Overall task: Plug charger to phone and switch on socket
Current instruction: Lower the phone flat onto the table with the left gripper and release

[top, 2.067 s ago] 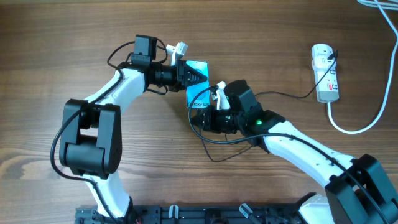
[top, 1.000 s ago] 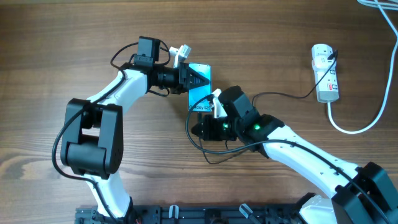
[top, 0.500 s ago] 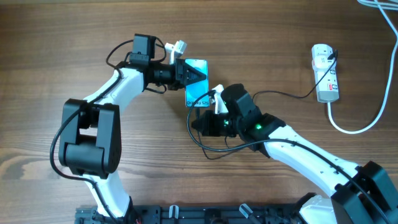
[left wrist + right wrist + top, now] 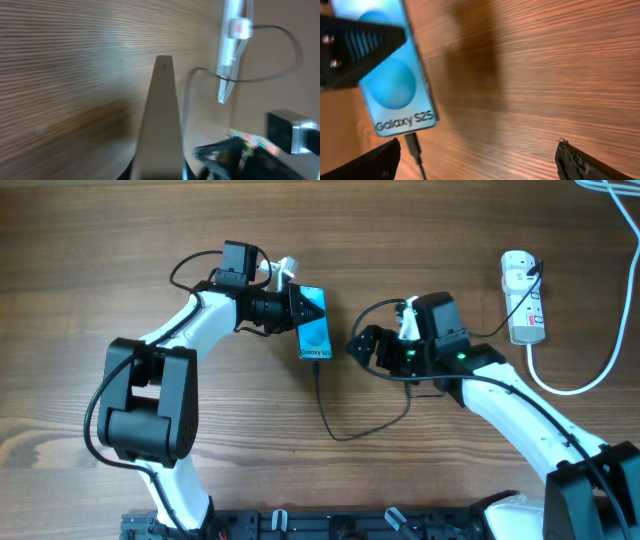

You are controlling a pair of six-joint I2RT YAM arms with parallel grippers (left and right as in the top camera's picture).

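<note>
My left gripper (image 4: 298, 310) pinches the phone (image 4: 316, 338) by one long side, the lettered short end pointing away from it; the charger (image 4: 413, 145) meets that lettered edge with its plug tip, its cable looping over the worktop (image 4: 80, 240) beneath my right arm; my right gripper (image 4: 363, 346) stands spread and empty, just beside the phone; the socket (image 4: 524, 300) lies well behind it, apart.

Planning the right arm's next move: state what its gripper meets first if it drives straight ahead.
Probably the phone, at its lettered end where the charger plugs in; the right gripper, jaws open, points there. Height is unclear.
</note>
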